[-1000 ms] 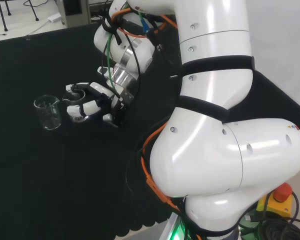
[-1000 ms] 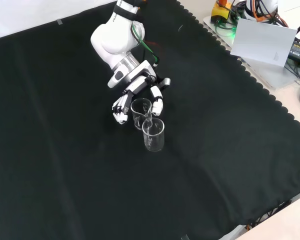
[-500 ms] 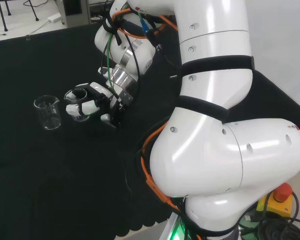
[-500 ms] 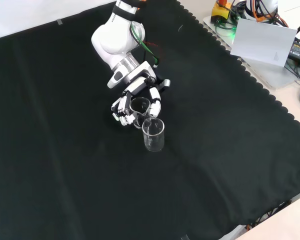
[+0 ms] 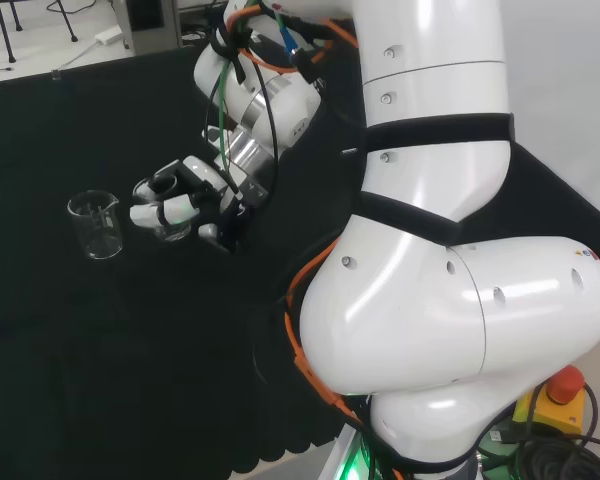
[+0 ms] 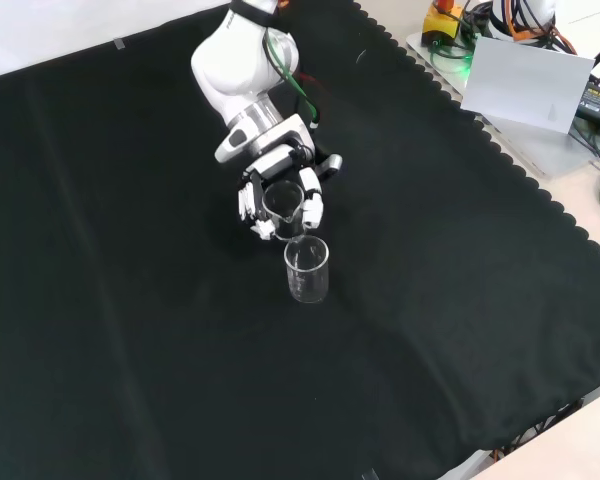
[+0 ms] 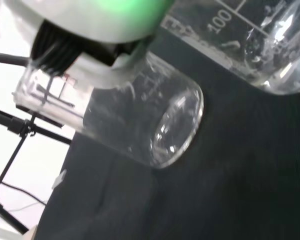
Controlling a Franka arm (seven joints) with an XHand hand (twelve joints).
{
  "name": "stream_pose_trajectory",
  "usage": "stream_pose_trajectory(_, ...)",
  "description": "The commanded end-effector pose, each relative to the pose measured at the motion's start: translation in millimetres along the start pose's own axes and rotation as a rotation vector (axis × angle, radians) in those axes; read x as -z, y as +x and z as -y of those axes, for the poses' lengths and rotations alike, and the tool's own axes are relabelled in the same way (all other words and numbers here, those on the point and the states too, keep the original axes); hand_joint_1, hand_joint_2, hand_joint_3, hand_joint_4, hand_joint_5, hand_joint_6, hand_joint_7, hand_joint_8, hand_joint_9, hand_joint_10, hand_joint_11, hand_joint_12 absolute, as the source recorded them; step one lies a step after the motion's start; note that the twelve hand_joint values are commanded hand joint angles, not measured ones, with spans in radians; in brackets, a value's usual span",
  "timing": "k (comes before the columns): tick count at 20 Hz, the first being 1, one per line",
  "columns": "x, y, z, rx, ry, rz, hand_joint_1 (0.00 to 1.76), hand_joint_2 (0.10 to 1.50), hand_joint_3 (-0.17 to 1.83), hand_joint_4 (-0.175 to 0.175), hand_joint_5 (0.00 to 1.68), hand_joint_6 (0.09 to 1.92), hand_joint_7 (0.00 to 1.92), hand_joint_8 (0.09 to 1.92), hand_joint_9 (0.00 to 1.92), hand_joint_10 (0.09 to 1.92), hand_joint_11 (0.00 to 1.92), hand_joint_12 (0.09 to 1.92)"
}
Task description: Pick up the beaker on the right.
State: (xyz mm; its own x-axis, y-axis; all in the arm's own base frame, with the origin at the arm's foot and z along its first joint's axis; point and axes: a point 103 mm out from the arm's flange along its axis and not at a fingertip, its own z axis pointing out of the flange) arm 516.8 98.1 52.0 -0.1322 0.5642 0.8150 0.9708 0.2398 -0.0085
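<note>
above black cloth (image 6: 130, 330), hand (image 6: 280, 195) curls round one beaker (image 6: 282, 205).

I see the clear glass beaker (image 5: 170, 222) (image 6: 282, 205) (image 7: 140, 125) with the fingers curled round it, tilted, its base off the black cloth (image 6: 430, 330), just beside a second beaker (image 6: 307, 268) standing upright.

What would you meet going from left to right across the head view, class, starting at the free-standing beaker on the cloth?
Free-standing beaker → hand curled round the second beaker → the arm's white links → red button at the lower right edge.
</note>
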Motion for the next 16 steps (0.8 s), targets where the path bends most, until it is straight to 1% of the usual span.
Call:
stream_pose_trajectory(1,36,15,-3,0.026,-0.085,0.098,1.18,0.62,0.59,0.073,1.53,0.14,1.64,0.09,1.52,0.11,1.14,0.88)
stream_pose_trajectory(2,39,18,-2,0.032,-0.088,0.115,1.19,0.62,0.59,0.068,1.54,0.11,1.68,0.09,1.57,0.1,1.19,0.86)
stream_pose_trajectory(4,45,21,-1,0.043,-0.084,0.145,1.19,0.62,0.6,0.041,1.56,0.09,1.76,0.09,1.63,0.09,1.27,0.81)
stream_pose_trajectory(5,48,23,0,0.046,-0.079,0.157,1.2,0.61,0.6,0.024,1.57,0.09,1.78,0.09,1.66,0.09,1.3,0.79)
stream_pose_trajectory(7,53,28,1,0.051,-0.074,0.174,1.2,0.6,0.62,-0.022,1.58,0.09,1.82,0.09,1.7,0.09,1.36,0.75)
stream_pose_trajectory(8,54,31,2,0.053,-0.071,0.179,1.21,0.6,0.62,-0.038,1.58,0.09,1.82,0.09,1.72,0.09,1.37,0.74)
stream_pose_trajectory(10,57,35,3,0.055,-0.062,0.191,1.21,0.6,0.63,-0.052,1.59,0.09,1.83,0.09,1.73,0.09,1.39,0.73)
stream_pose_trajectory(12,60,40,5,0.059,-0.054,0.206,1.21,0.59,0.63,-0.082,1.59,0.09,1.83,0.09,1.73,0.09,1.4,0.72)
stream_pose_trajectory(13,60,43,5,0.06,-0.051,0.214,1.22,0.59,0.63,-0.089,1.59,0.09,1.83,0.09,1.73,0.09,1.4,0.72)
stream_pose_trajectory(16,62,49,6,0.062,-0.038,0.233,1.22,0.59,0.63,-0.098,1.59,0.09,1.83,0.09,1.74,0.09,1.41,0.72)
